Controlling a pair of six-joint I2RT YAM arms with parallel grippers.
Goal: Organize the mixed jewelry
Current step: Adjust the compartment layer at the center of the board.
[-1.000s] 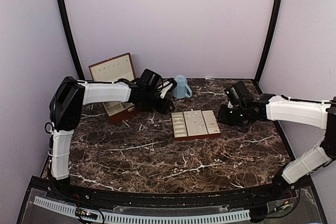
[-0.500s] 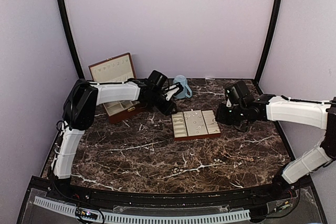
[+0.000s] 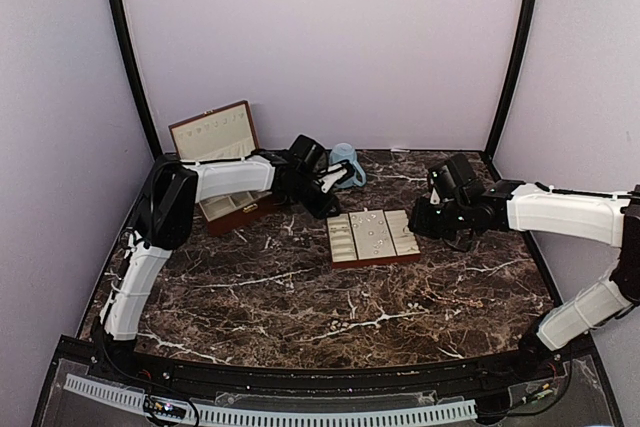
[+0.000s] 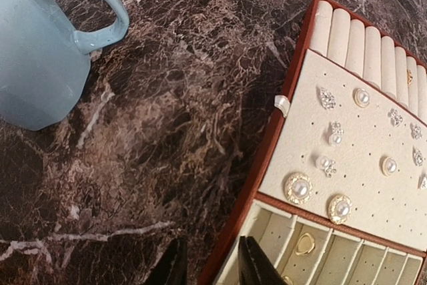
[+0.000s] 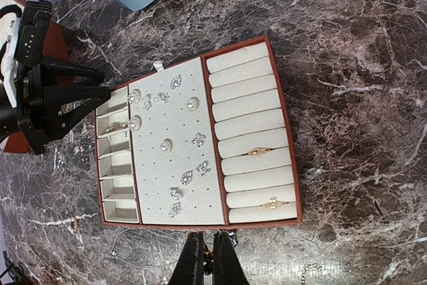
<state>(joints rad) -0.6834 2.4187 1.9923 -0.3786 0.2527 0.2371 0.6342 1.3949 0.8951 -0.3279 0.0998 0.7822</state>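
The mixed jewelry lies on a flat cream tray (image 5: pixel 252 225) with a red-brown rim (image 3: pixel 375 260): pearl and silvery earrings (image 5: pixel 166 145) (image 4: pixel 298 188) on its middle panel, gold rings (image 5: pixel 257 152) in its rolls. My left gripper (image 4: pixel 212 268) (image 3: pixel 328 205) is open at the tray's compartment end. One finger is inside a compartment and the other is over the marble, so the rim runs between them. My right gripper (image 5: pixel 208 261) (image 3: pixel 420 222) sits just off the tray's opposite edge, shut on a small gold piece.
A pale blue mug (image 4: pixel 37 51) (image 3: pixel 345 163) stands behind the tray, close to my left gripper. The open reddish-brown box (image 3: pixel 215 137) is at the back left. Thin chains (image 5: pixel 113 251) lie on the marble beside my right fingers.
My left arm has reached further right, past the box toward the tray's corner, and its jaws have narrowed. The right arm has stayed put.
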